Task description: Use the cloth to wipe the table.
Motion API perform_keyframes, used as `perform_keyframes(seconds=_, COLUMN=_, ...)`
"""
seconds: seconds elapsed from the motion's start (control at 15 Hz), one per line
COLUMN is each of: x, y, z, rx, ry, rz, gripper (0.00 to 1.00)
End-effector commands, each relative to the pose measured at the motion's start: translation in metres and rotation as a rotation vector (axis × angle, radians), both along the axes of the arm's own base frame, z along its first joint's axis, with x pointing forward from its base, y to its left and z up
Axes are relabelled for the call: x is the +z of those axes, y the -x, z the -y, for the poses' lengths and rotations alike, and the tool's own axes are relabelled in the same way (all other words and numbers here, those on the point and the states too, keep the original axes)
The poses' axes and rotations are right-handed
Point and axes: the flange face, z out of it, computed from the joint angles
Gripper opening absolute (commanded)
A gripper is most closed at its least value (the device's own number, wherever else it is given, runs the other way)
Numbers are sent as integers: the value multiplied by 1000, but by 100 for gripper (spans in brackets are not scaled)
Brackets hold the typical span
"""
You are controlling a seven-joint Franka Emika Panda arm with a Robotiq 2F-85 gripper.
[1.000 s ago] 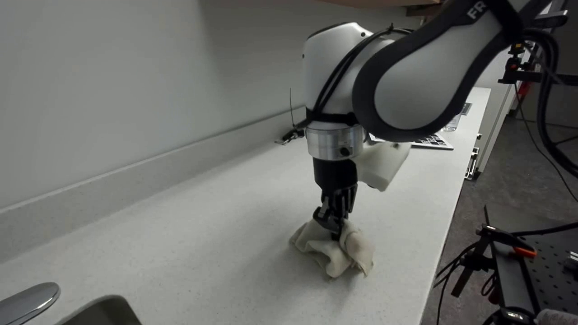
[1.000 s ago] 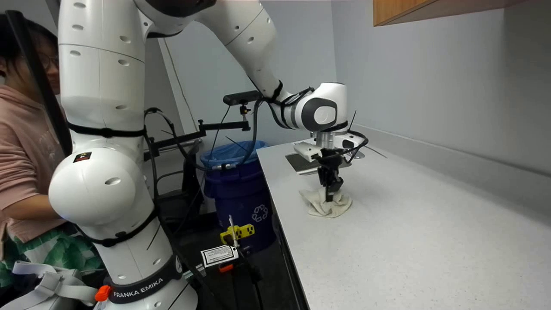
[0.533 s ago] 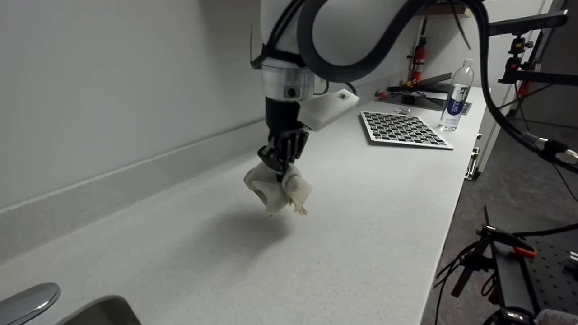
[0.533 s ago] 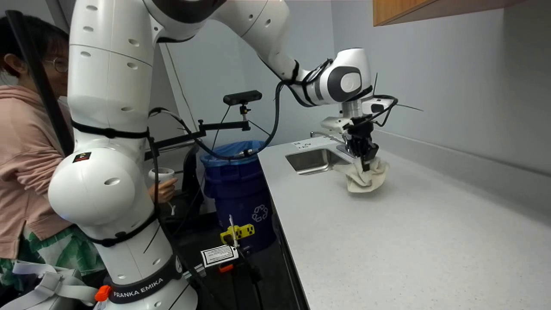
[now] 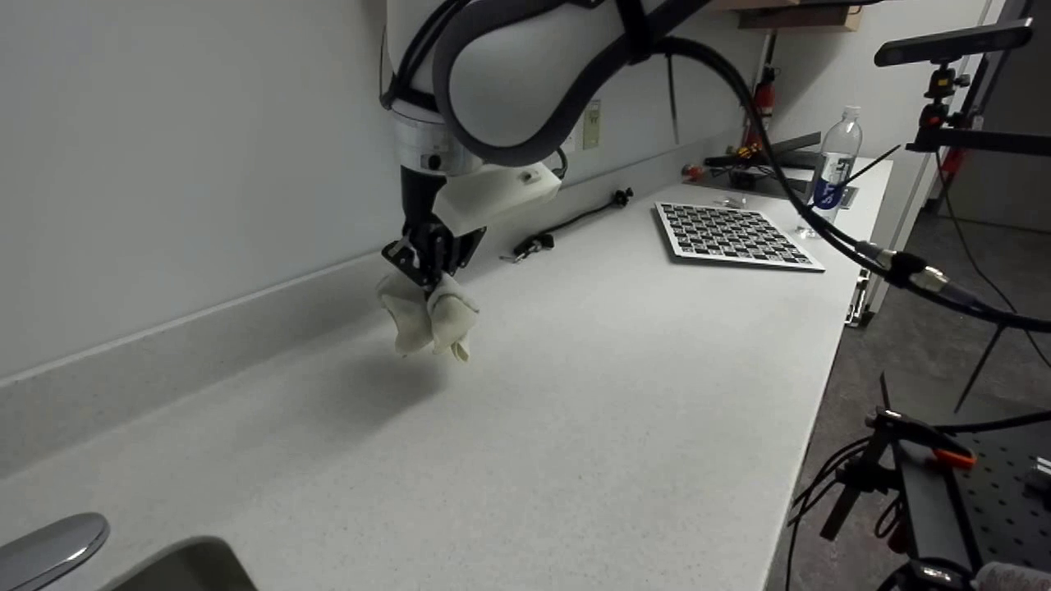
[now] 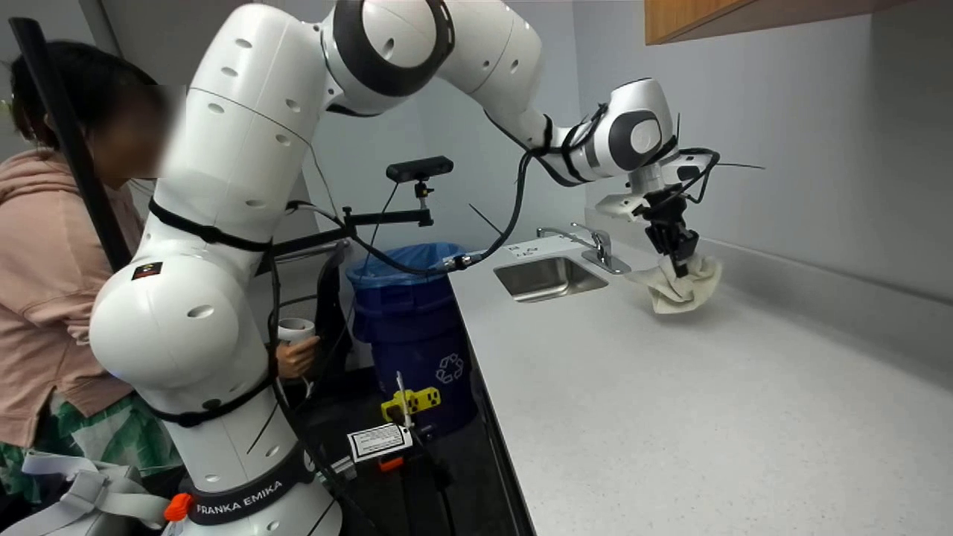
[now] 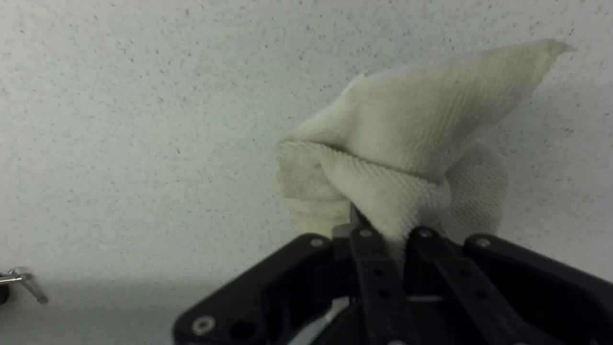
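Pale, speckled countertop (image 5: 591, 443) along a grey wall (image 5: 181, 148), with an inset metal sink (image 6: 547, 278). Chrome faucet (image 6: 605, 257): on the wall side of the sink. Off-white cloth (image 6: 681, 293): away from the sink along the countertop, toward the wall, bunched in lumpy folds and apparently hanging just above the surface. Black gripper (image 7: 395, 235): jaws drawn together on the cloth, a fold running between them in the wrist view. Checkered board (image 5: 731, 234) and upright clear bottle (image 5: 837, 156): both farther from the sink than the cloth. Blue bin (image 6: 413, 327): across the sink from the faucet, beyond the countertop's edge.
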Motion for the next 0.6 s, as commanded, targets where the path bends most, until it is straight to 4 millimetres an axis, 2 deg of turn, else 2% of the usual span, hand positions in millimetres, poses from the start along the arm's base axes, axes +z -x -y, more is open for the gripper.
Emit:
perform_keyframes(seconds=0.0, x=-33, y=-27, z=-7, rx=-40, ry=28, rz=-9, gripper=2)
perform_keyframes(seconds=0.33, x=-96, y=-23, z=1, rx=-74, ry=-37, rz=-116, gripper=2)
perform_keyframes(seconds=0.47, x=-108, y=-18, z=4, rx=-89, ry=-57, rz=-137, gripper=2)
perform_keyframes(seconds=0.53, x=-106, y=-17, z=5, rx=-94, ry=-64, rz=-135, gripper=2)
